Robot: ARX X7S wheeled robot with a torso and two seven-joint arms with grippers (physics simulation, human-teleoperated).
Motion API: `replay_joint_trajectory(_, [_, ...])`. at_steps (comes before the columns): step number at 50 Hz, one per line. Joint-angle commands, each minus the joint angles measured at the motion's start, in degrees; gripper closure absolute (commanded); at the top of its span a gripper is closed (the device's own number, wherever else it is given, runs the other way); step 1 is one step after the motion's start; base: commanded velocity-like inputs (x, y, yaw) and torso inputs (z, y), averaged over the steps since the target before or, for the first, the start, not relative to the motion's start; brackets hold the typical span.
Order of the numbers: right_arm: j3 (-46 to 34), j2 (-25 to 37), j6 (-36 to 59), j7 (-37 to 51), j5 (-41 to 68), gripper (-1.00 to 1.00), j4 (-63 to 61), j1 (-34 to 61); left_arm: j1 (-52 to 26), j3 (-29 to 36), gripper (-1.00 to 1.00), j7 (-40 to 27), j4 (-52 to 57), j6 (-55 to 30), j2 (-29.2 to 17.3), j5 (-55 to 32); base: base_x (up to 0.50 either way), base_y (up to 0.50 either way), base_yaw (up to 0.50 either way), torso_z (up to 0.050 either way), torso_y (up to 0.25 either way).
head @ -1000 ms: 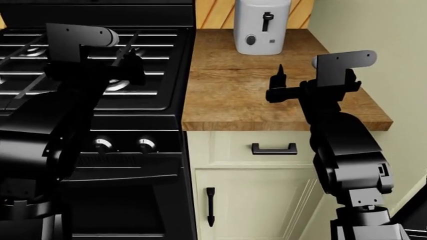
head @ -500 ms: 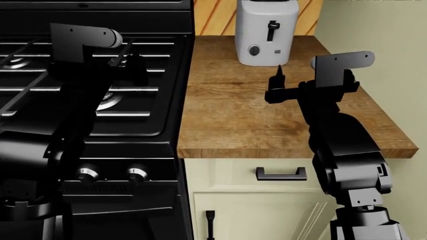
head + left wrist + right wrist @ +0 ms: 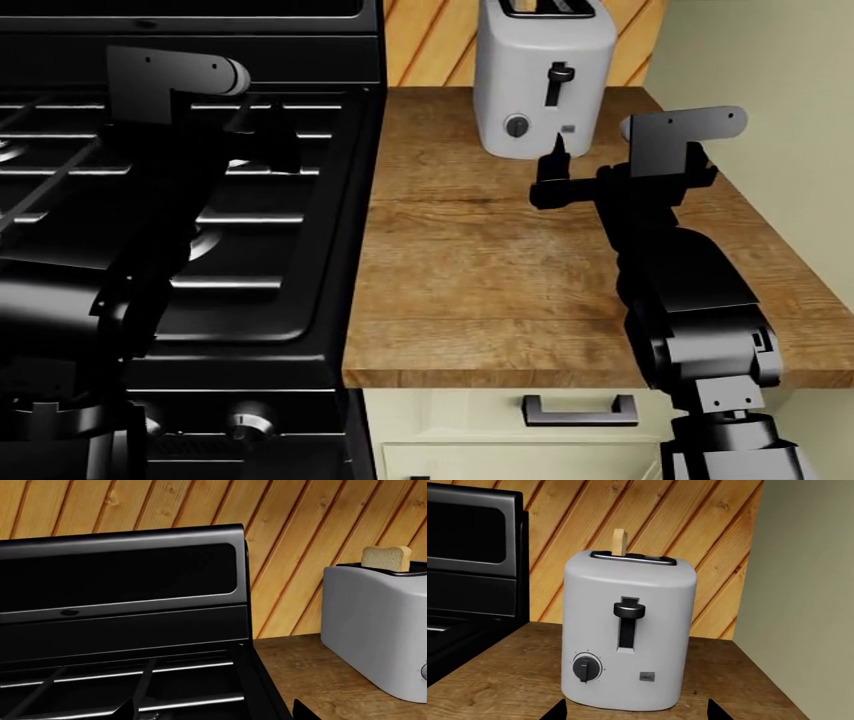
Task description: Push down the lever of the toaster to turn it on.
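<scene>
Head view: the toaster (image 3: 546, 88) stands at the back of the worktop (image 3: 454, 270), its lever (image 3: 559, 72) at the top of the slot. My right pincer (image 3: 557, 172) hangs just before it, empty; its spread I cannot tell here.

Right wrist view: the fingertips show apart. Risk: striking the knob (image 3: 587, 668) or shoving the toaster back.

Left wrist view: the left pincer's state I cannot tell.

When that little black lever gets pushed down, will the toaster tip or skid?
Tipping seems unlikely: the toaster is boxy and sits flat on the wooden counter. The lever rides a vertical slot, so it should slide straight down. The toaster could still skid if the push lands off-line.
</scene>
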Motion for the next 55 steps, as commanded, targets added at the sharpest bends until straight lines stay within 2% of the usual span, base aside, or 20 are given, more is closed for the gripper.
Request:
replay_joint_trajectory(1, [-0.2,0.1,0.0,0.1,0.3,-1.0,0.1,-0.1,-0.2,0.1,-1.0,-0.2,0.5,-0.4,-0.1,-0.3,0.26,0.0,0.0,0.0,0.0])
replay_joint_trajectory(24, [-0.4,0.3,-0.4,0.5,0.7,-1.0,0.0,-0.3,-0.2,0.3,-1.0,-0.4,0.4,-0.1,-0.3,-0.6,0.26,0.0,0.0,0.0,0.001])
replay_joint_trajectory(34, [-0.1,0.5,-0.7,0.8,1.1,-1.0,-0.7,-1.0,-0.4,0.6,-1.0,-0.5,0.3,0.0,-0.3,-0.6,0.0,0.0,0.0,0.0,0.0])
replay_joint_trajectory(46, [1.2,3.7,6.3,2.4,2.7,-1.0,-13.8,-2.1,-0.5,0.8,-1.0,-0.3,-0.4,0.6,-0.2,-0.8,0.0,0.0,0.0,0.0,0.0])
replay_joint_trajectory(55, [1.7,4.7,9.4,3.3,3.1,-1.0,-18.0,-0.7,-0.7,0.7,-1.0,-0.4,-0.4,0.6,-0.4,-1.0,0.0,0.0,0.0,0.0,0.0])
